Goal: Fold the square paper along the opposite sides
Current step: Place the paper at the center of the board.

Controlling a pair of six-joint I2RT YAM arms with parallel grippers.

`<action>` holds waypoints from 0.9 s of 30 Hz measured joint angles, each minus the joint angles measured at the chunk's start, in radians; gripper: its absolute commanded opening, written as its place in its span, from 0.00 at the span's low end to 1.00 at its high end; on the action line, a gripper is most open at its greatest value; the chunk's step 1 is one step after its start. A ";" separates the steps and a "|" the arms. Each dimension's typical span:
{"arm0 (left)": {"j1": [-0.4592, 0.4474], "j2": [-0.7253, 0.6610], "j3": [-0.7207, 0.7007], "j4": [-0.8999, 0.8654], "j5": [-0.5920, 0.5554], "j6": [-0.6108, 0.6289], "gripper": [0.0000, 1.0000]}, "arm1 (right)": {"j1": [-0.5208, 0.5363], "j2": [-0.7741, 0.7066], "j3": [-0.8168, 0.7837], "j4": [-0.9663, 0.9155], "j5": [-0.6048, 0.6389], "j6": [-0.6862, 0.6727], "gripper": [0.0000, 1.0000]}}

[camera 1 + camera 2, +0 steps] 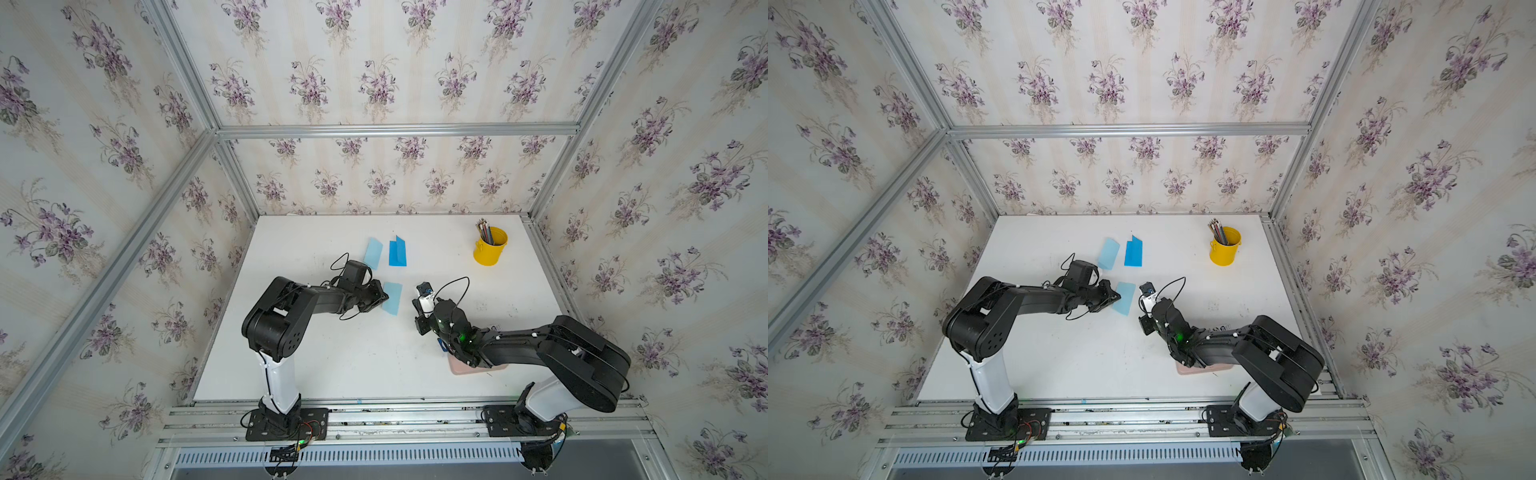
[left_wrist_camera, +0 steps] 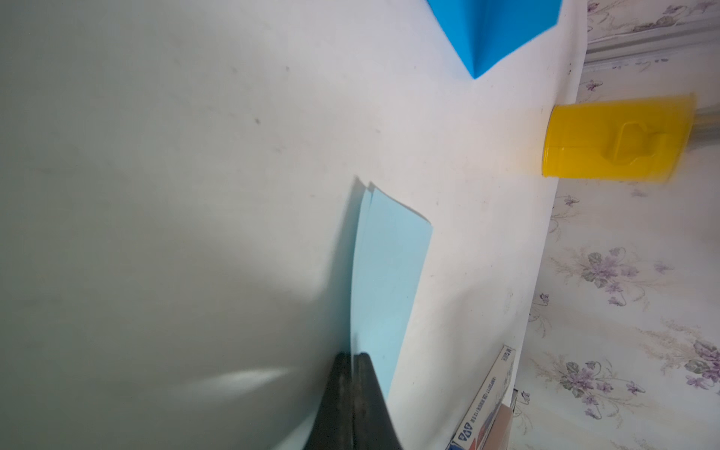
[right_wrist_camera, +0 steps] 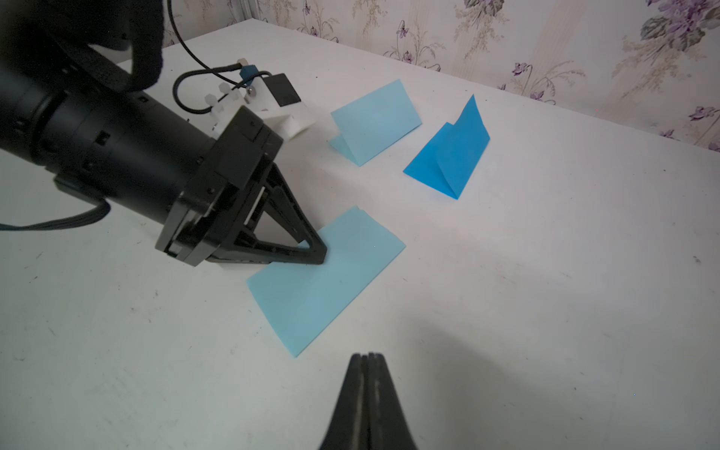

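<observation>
The square paper is light blue and lies folded in half, flat on the white table, near its middle. In the left wrist view the paper shows two layers slightly offset at its far end. My left gripper is shut, and its tip rests on the paper's left edge. My right gripper is shut on nothing. It hovers just right of the paper, apart from it.
Two other folded papers lie behind: a light blue one and a darker blue one, both partly sprung open. A yellow cup of pencils stands back right. A pinkish flat pad lies under my right arm.
</observation>
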 measured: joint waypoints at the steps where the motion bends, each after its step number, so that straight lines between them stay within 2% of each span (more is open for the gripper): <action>1: -0.002 0.006 0.000 0.019 -0.009 -0.014 0.00 | -0.001 -0.001 0.000 -0.004 0.000 0.001 0.00; 10: -0.035 0.051 0.040 0.105 -0.069 -0.127 0.03 | -0.005 -0.007 0.000 -0.044 0.015 0.019 0.00; 17: -0.060 0.050 0.043 0.117 -0.110 -0.145 0.24 | -0.005 -0.004 0.007 -0.050 0.020 0.026 0.00; 25: -0.081 0.016 0.018 0.121 -0.177 -0.146 0.39 | -0.006 0.008 0.017 -0.058 0.034 0.033 0.00; 27: -0.085 -0.006 0.001 0.121 -0.189 -0.141 0.45 | -0.006 0.009 0.021 -0.061 0.037 0.034 0.00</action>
